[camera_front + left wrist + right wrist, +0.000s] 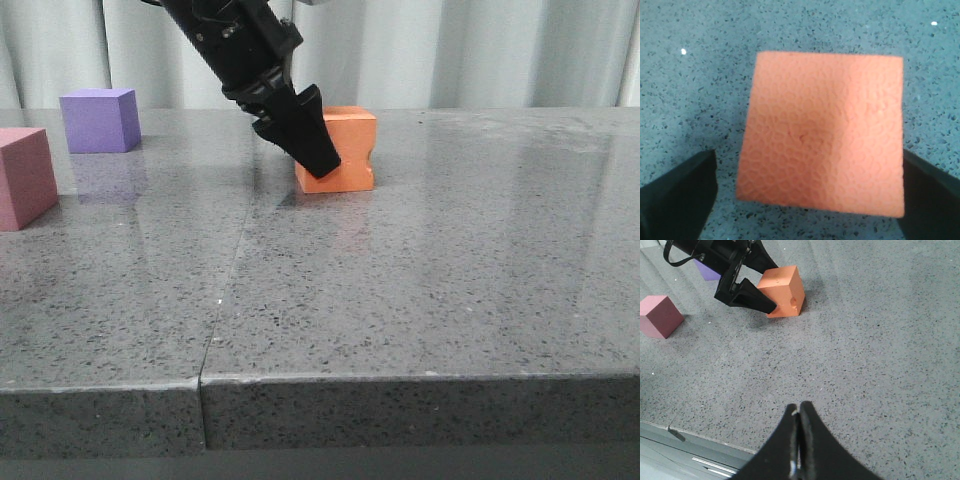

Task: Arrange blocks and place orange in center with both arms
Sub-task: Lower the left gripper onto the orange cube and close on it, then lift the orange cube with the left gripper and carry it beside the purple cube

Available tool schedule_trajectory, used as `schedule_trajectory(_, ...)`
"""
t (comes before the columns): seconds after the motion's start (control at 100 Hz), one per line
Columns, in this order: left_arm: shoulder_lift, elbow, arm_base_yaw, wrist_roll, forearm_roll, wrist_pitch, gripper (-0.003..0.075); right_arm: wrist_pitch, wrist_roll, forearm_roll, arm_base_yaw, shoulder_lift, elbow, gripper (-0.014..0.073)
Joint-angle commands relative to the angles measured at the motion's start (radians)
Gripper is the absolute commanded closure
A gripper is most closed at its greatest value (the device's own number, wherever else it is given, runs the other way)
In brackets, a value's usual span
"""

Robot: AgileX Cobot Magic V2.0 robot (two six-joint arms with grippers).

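The orange, a cube with a notch in one edge, rests on the grey table near the middle back. My left gripper reaches down over it, open, one finger on each side. In the left wrist view the orange fills the gap, with a strip of table showing between it and one of the fingers. The purple block stands at the back left and the pink-red block at the far left edge. My right gripper is shut and empty, well up over the table's near edge.
The speckled grey table has a seam running front to back and a front edge. A pale curtain hangs behind it. The right arm does not show in the front view.
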Motion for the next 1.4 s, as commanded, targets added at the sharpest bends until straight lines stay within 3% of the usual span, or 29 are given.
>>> schedule_trajectory(0.0, -0.062, -0.034, -0.007, 0.003, -0.044, -0.019, 0.016, -0.078, -0.006, -0.001, -0.002, 0.007, -0.027, 0.0662)
schedule_trajectory(0.17, -0.062, -0.034, -0.007, 0.003, -0.044, -0.019, 0.0328, -0.078, -0.006, -0.001, -0.002, 0.007, -0.027, 0.0662)
schedule_trajectory(0.29, -0.062, -0.034, -0.007, 0.003, -0.044, -0.017, 0.0391, -0.078, -0.006, -0.001, -0.002, 0.007, -0.027, 0.0662)
schedule_trajectory(0.66, -0.078, -0.034, -0.007, -0.021, -0.044, -0.01, 0.0405, -0.078, -0.006, -0.001, -0.002, 0.007, -0.027, 0.0662)
schedule_trajectory(1.06, -0.167, -0.034, 0.038, -0.43, 0.044, -0.044, 0.0407, -0.078, -0.006, -0.001, -0.002, 0.007, -0.027, 0.0662)
schedule_trajectory(1.39, -0.258, -0.03, 0.052, -0.842, 0.401, -0.034, 0.0409, -0.078, -0.006, -0.001, -0.002, 0.007, -0.027, 0.0662)
